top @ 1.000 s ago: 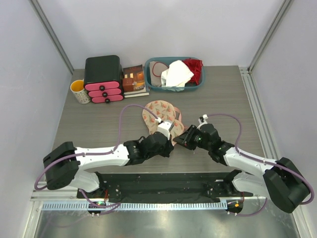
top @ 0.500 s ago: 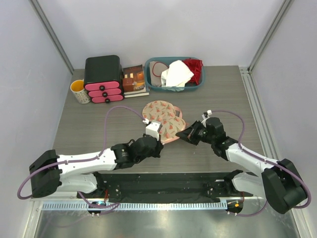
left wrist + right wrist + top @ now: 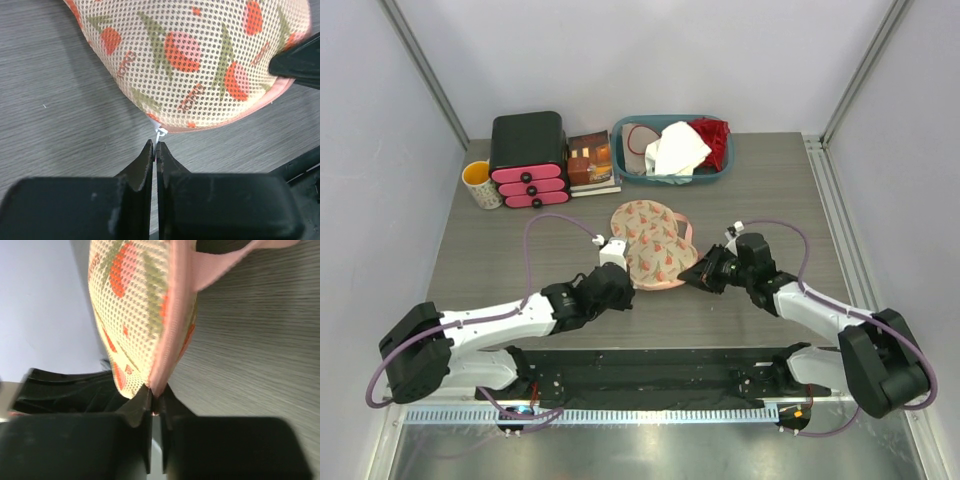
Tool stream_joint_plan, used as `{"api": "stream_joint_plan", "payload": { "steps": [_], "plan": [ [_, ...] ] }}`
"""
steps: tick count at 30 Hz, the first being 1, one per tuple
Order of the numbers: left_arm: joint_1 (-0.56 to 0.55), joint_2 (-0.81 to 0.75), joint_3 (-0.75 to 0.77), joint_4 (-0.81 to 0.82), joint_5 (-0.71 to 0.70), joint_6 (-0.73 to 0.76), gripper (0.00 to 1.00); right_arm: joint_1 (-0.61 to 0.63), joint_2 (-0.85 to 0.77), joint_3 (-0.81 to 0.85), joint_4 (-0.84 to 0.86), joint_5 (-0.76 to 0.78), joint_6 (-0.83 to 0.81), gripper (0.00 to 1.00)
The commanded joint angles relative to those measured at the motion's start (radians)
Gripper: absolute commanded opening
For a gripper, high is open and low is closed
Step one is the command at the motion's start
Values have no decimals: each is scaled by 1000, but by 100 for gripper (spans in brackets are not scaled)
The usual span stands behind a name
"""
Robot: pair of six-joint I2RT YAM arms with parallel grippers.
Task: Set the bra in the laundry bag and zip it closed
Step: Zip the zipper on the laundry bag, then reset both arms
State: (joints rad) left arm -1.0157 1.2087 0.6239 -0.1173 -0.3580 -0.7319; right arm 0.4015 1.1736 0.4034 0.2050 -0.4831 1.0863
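The laundry bag [image 3: 650,243], cream mesh with red floral print and pink zipper trim, lies mid-table between both arms. My left gripper [image 3: 624,283] is at its near left edge. In the left wrist view that gripper [image 3: 155,147] is shut on the small white zipper pull [image 3: 160,133] hanging from the bag [image 3: 200,60]. My right gripper [image 3: 693,276] is at the bag's near right edge. In the right wrist view it [image 3: 156,396] is shut on the pink trim [image 3: 175,325] of the bag [image 3: 130,310]. The bra is hidden from view.
At the back stand a teal basket [image 3: 715,176] holding white and red cloth, a book [image 3: 590,160], a black box with pink drawers [image 3: 528,160] and a yellow mug [image 3: 480,183]. The right gripper's dark finger [image 3: 300,60] shows beside the bag.
My left gripper has moved left along the bag's near edge, shut on the zipper pull. The right gripper has closed on the bag's trim and shifted slightly right.
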Motion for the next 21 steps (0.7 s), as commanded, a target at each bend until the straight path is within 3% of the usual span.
{"api": "stream_joint_plan", "payload": {
  "steps": [1, 2, 3, 4, 5, 8, 12, 17, 21],
  "plan": [
    [20, -32, 11, -113, -24, 0, 16, -9, 40, 81, -177, 40, -239, 34],
    [22, -53, 5, -110, -19, -9, 37, -1, 29, 81, -199, 61, -259, 44],
    [22, -87, -18, -107, -12, -18, 44, 13, 12, 80, -281, 96, -282, 58],
    [22, -151, -29, -105, -1, -32, 49, 26, -36, 75, -317, 135, -313, 64],
    [20, -188, -44, -102, 11, -38, 76, 63, -64, 74, -349, 228, -324, 68],
    [20, -318, -93, -96, 69, -67, 83, 187, -169, 75, -458, 439, -324, 83],
    [20, -490, -220, -6, 149, -148, 85, 299, -209, 63, -542, 613, -270, 94],
    [20, -668, -369, 114, 214, -244, 86, 345, -209, 23, -529, 646, -230, 100],
    [20, -826, -492, 172, 269, -270, 86, 361, -417, -107, -346, 575, -236, 100]
  ]
}}
